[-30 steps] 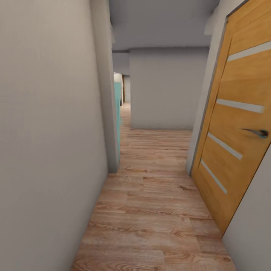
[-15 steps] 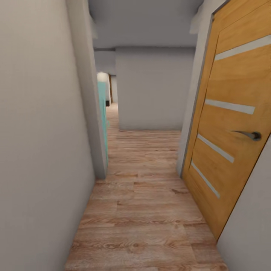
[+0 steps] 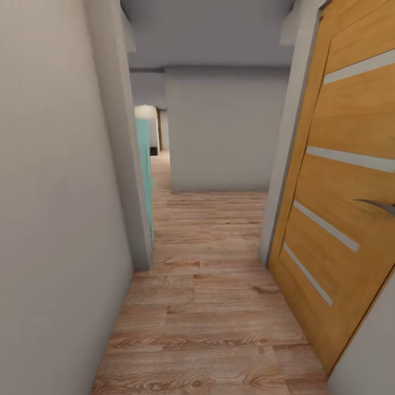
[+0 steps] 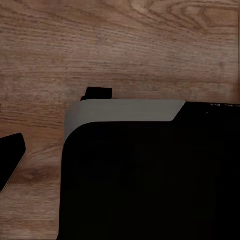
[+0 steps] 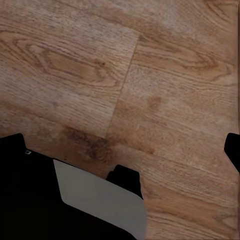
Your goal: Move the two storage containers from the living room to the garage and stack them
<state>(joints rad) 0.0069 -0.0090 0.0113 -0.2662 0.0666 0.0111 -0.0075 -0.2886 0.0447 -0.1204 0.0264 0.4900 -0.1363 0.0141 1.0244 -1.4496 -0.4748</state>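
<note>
A narrow hallway of light wood plank flooring [image 3: 219, 307] is being travelled, past an orange wooden door with pale glass strips [image 3: 351, 181] standing close by. A central line should be held, well off that door. Gripper openings cannot be told; neither container is seen

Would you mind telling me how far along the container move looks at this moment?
Nothing looks done. The robot is in a narrow hallway with a wood plank floor, passing a wooden door. Both wrist views look down on planks, nothing carried. Fetching, carrying and stacking both containers apparently remain.
</note>
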